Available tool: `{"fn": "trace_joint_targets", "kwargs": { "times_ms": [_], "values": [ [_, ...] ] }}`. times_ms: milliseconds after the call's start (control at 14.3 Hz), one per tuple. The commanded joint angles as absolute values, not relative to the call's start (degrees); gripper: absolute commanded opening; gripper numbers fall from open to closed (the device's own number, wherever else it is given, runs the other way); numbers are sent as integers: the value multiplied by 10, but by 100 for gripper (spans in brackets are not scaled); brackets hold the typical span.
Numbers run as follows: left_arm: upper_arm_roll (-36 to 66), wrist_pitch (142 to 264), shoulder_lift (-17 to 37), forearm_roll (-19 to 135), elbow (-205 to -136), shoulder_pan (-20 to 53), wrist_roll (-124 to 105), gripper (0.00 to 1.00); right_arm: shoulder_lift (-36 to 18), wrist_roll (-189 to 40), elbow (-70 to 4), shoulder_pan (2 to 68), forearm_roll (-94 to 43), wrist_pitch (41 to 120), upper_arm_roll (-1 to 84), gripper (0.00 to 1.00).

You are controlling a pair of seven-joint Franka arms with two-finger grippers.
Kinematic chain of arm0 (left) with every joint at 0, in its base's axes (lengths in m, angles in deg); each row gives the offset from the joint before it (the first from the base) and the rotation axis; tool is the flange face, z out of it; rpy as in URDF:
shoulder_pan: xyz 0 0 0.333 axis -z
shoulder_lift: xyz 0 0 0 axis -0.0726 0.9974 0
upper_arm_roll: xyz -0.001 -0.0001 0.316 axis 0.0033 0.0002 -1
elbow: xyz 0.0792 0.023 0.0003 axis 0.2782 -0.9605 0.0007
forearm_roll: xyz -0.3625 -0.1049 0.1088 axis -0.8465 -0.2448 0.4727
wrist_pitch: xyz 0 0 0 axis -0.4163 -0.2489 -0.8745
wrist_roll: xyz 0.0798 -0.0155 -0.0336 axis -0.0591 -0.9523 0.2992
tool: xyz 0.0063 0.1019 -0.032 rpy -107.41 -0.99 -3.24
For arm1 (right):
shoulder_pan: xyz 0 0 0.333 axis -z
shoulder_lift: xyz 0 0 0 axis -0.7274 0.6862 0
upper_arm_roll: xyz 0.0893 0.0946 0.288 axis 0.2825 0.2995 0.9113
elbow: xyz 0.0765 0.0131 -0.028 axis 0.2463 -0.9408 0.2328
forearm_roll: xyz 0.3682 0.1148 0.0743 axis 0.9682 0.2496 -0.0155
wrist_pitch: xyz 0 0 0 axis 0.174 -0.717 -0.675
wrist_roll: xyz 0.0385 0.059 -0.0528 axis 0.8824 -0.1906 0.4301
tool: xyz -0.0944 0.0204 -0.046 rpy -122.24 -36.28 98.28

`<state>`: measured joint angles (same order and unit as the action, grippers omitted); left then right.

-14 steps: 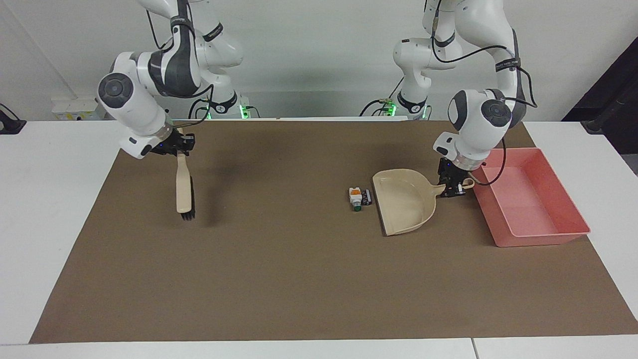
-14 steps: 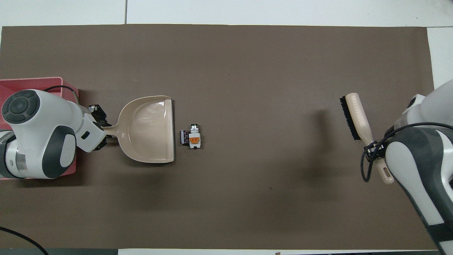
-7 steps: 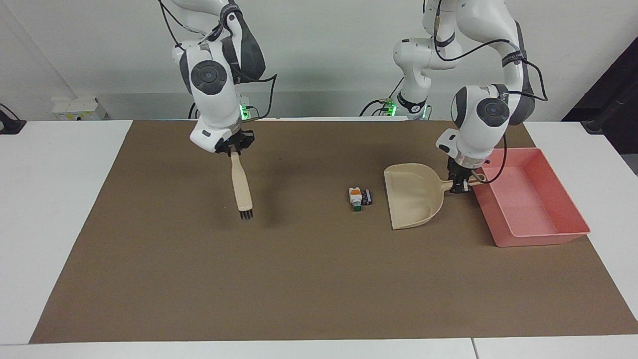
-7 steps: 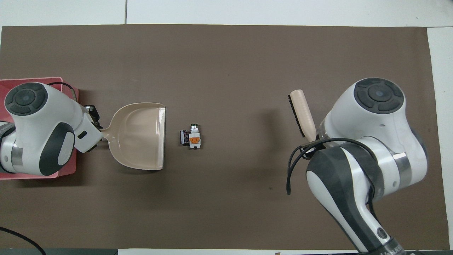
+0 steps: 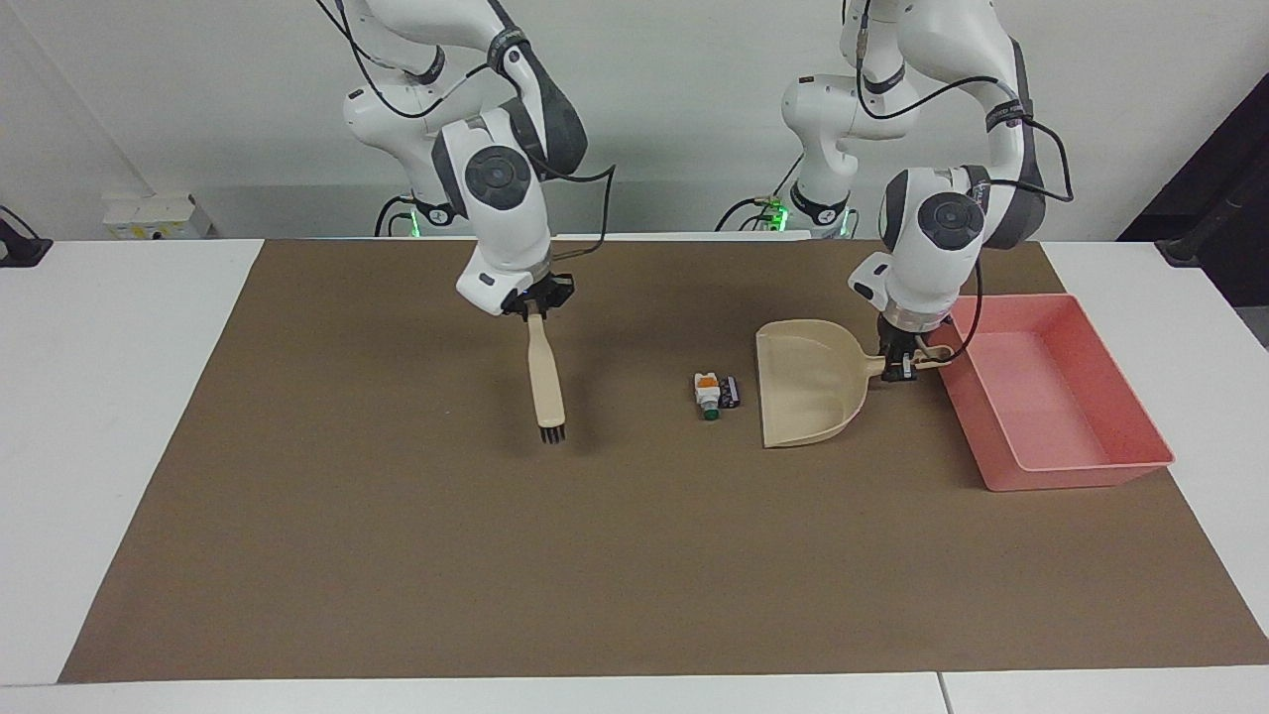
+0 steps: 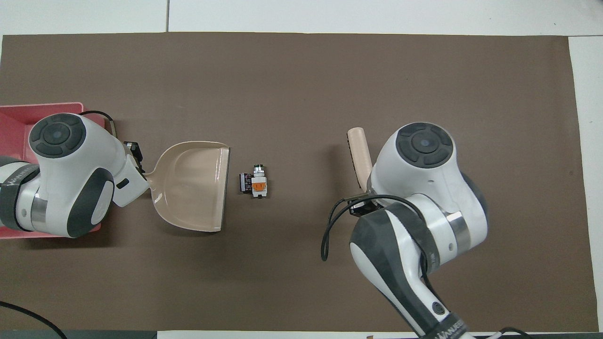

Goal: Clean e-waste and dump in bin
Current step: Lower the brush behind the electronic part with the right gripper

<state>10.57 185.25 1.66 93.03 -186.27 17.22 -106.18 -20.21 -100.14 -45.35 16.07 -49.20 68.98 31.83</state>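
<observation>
The e-waste (image 5: pixel 716 394) (image 6: pixel 254 182), a tiny white piece with orange and green marks against a black block, lies mid-mat. My left gripper (image 5: pixel 900 365) is shut on the handle of the beige dustpan (image 5: pixel 808 387) (image 6: pixel 193 186). The pan's open edge faces the e-waste across a small gap. The pink bin (image 5: pixel 1076 476) (image 6: pixel 14 127) sits beside the dustpan at the left arm's end of the table. My right gripper (image 5: pixel 535 302) is shut on the handle of a beige brush (image 5: pixel 545 382) (image 6: pixel 359 157). The brush hangs bristles down over the mat, toward the right arm's end from the e-waste.
A brown mat (image 5: pixel 634 555) covers most of the white table (image 5: pixel 109 416). In the overhead view my left arm's body hides much of the bin.
My right arm has swung the brush from the right arm's end toward the e-waste. My left gripper has turned the dustpan, whose open edge now faces the e-waste more squarely. The e-waste has not moved.
</observation>
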Motion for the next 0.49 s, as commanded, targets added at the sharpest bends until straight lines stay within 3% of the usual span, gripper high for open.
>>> {"fn": "trace_joint_targets", "kwargs": {
  "times_ms": [0,420],
  "values": [
    [103,1862,-8,939,-1894,176,-1063,0,-191,-1007,-447,147,-464,691,316,0],
    [103,1865,-10,939,-1897,170,-1063,0,-175,-1080,-447,86,-464,725,317,0]
  ]
}}
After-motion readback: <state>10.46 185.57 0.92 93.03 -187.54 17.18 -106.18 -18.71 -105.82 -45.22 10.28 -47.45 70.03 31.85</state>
